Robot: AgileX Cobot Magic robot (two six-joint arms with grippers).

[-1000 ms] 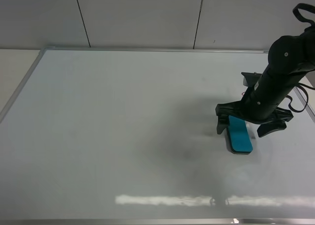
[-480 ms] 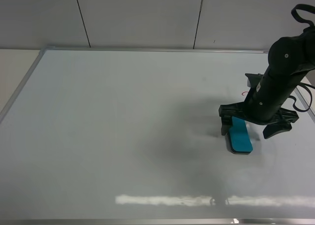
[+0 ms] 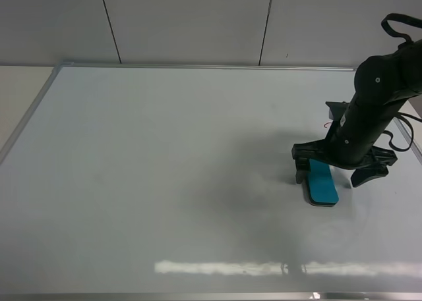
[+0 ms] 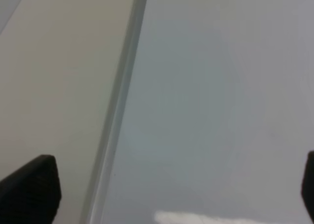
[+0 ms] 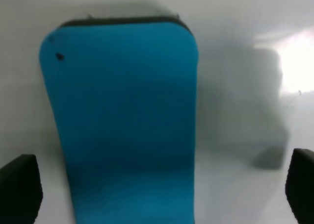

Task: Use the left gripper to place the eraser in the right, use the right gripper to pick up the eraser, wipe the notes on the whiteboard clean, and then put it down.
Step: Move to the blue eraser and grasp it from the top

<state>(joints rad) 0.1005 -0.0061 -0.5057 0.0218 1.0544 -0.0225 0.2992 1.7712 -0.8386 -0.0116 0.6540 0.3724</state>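
The teal-blue eraser [image 3: 321, 183] lies flat on the whiteboard [image 3: 165, 156], on its right side. My right gripper [image 3: 331, 176] is open and low over the eraser's far end, one finger on each side of it. In the right wrist view the eraser [image 5: 122, 126] fills only part of the gap between the spread fingertips [image 5: 19, 189]. A small piece of the red notes [image 3: 327, 124] shows just beside the right arm; the arm hides the rest. My left gripper [image 4: 169, 189] is open and empty over the board's silver frame [image 4: 117, 111]. It is out of the exterior view.
The board's frame [image 3: 30, 120] runs along the left, and beige table [image 4: 59, 62] lies outside it. A grey panelled wall [image 3: 191, 24] stands behind the board. A bright light reflection [image 3: 231, 268] lies near the board's front edge.
My right gripper has shifted slightly to the right over the eraser's far end and stays open. The eraser has not moved.
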